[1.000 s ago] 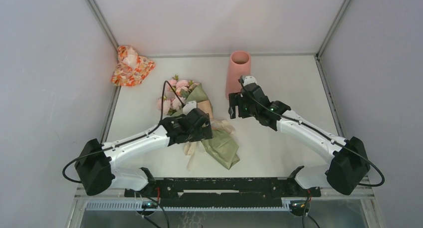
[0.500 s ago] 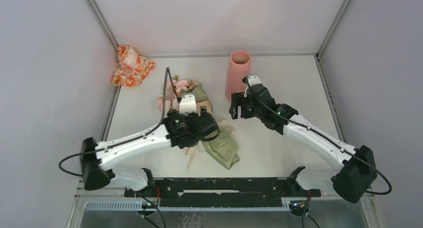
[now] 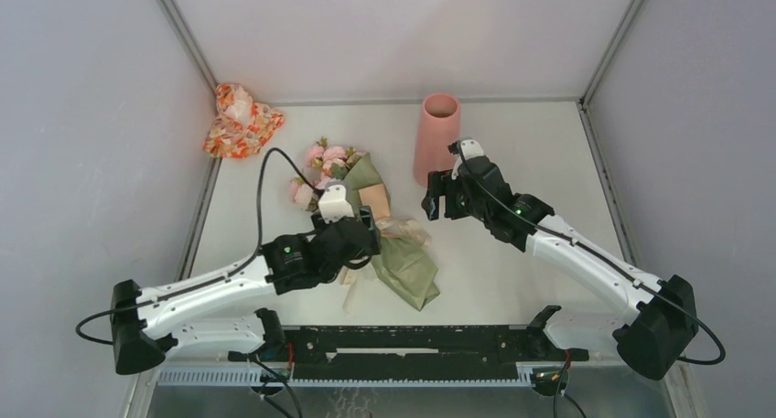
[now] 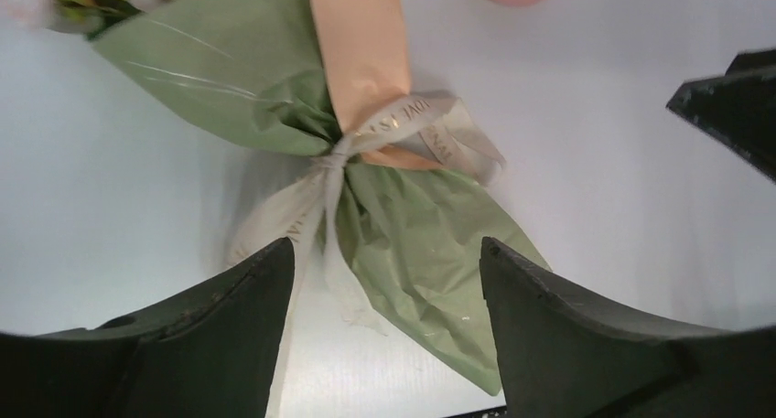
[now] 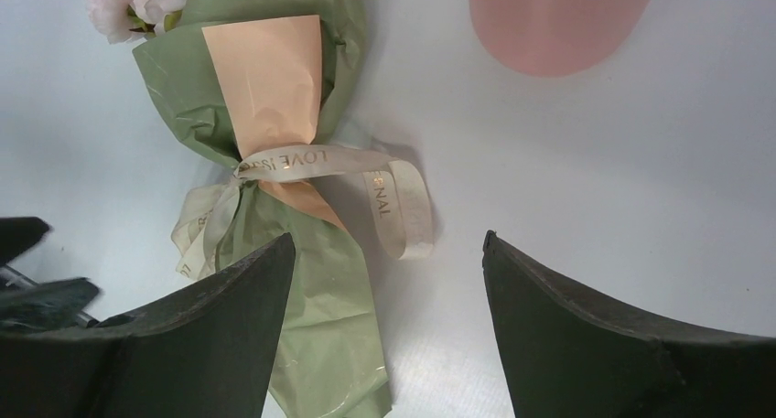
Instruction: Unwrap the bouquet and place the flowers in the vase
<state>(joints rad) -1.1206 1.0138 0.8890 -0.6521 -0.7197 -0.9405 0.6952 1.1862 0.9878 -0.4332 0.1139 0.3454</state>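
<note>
While both sets of jaws stand open, left gripper (image 4: 384, 253) hovers over the ribbon knot (image 4: 340, 148) of the bouquet (image 3: 377, 201); right gripper (image 5: 386, 249) hangs near the vase (image 3: 437, 134); bouquet lies tied, left of vase; left arm has risen.

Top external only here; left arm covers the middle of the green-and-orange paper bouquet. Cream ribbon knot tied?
Observer: Yes. Left wrist shows the cream ribbon knotted around the olive-green and tan-orange paper bouquet.
Operator: Left end effector holding it?
Observer: No. Left end effector is open; ribbon tails lie between its fingers in view.
Operator: Right one?
Observer: Right end effector open, empty; a free ribbon loop lies just ahead of it.
</note>
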